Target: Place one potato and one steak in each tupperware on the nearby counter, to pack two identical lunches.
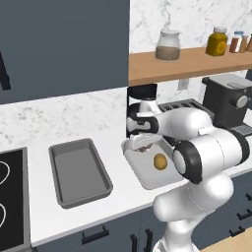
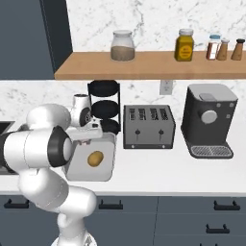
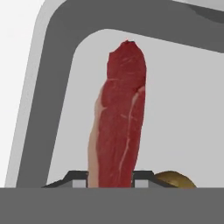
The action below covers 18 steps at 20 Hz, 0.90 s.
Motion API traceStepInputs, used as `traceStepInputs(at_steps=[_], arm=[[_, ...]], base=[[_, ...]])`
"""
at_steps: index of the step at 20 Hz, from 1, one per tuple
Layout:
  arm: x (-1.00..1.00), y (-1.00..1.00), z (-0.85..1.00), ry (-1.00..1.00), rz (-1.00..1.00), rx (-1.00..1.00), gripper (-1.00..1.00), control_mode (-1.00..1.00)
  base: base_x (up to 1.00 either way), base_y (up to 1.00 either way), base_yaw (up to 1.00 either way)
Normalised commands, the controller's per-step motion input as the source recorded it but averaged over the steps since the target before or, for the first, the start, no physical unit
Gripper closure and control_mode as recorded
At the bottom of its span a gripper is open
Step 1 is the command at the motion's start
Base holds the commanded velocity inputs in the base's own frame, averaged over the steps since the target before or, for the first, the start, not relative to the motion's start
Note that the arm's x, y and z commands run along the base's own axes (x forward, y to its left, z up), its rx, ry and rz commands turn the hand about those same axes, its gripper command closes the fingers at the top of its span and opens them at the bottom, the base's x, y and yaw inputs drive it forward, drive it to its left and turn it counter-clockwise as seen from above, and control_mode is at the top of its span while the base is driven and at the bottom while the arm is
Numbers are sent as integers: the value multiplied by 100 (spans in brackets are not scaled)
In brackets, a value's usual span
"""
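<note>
My gripper (image 3: 111, 179) is shut on the steak (image 3: 120, 122), a long red strip with pale streaks that hangs between the fingertips just above the floor of the right tupperware (image 3: 61, 87). A yellow-brown potato (image 3: 175, 179) lies in the same tray beside the fingers. From the base, the hand (image 1: 142, 143) hovers low over the far end of this tupperware (image 1: 147, 181) with the potato (image 1: 160, 161) near its middle. The left tupperware (image 1: 78, 170) stands on the white counter (image 1: 118, 197) with nothing in it. In the right base view the potato (image 2: 95, 158) sits in the tray (image 2: 79, 170).
A black stovetop (image 1: 10, 197) borders the counter at far left. Behind the right tray stand a black tiered rack (image 2: 104, 108), a toaster (image 2: 148, 126) and a coffee machine (image 2: 210, 120). A wooden shelf (image 2: 144, 71) with jars hangs above.
</note>
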Motion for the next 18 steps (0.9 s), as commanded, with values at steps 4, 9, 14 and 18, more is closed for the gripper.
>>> traceStepInputs(at_steps=[4, 9, 14, 18], arm=[[-56, 0, 0, -5, 0, 0, 100, -100], [-18, 0, -14, 1, 0, 0, 100, -100], [0, 2, -50, 4, 0, 0, 100, -100], [0, 3, -34, 3, 0, 0, -100, -100]], base=[[0, 0, 0], [0, 0, 0], [0, 0, 0], [0, 0, 0]])
